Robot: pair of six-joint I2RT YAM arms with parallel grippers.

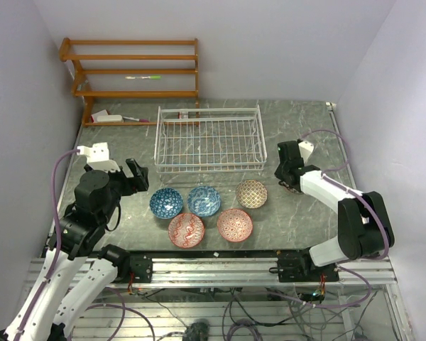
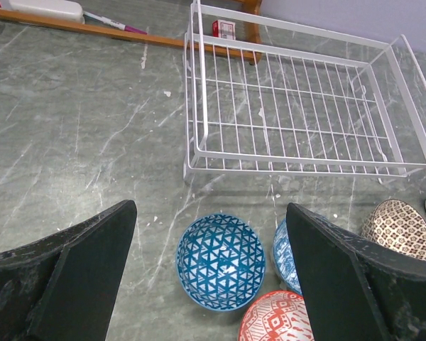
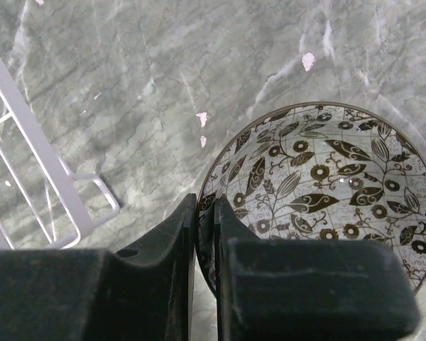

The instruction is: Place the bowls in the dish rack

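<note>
Black-and-white bowl [image 3: 326,192] upright on table, right of dish rack [image 1: 208,142], near its front right corner. Right gripper [image 3: 204,213] pinched onto bowl's near rim, one finger inside, one outside. Rack holds no bowls. Five more bowls on table in front of rack: blue pair [image 1: 166,203], [image 1: 204,200], tan bowl [image 1: 251,193], red pair [image 1: 186,229], [image 1: 234,224]. Left gripper [image 2: 211,208] spread wide, holding nothing, above table left of blue pair. Wooden shelf [image 1: 135,71] behind rack's left end.

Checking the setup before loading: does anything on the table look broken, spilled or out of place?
Nothing looks broken or spilled. One oddity: the black-and-white leaf-patterned ceramic bowl sits alone, right of the white wire dish rack, with the right gripper pinching its rim. Small white flecks dot the grey marble-look table.
</note>
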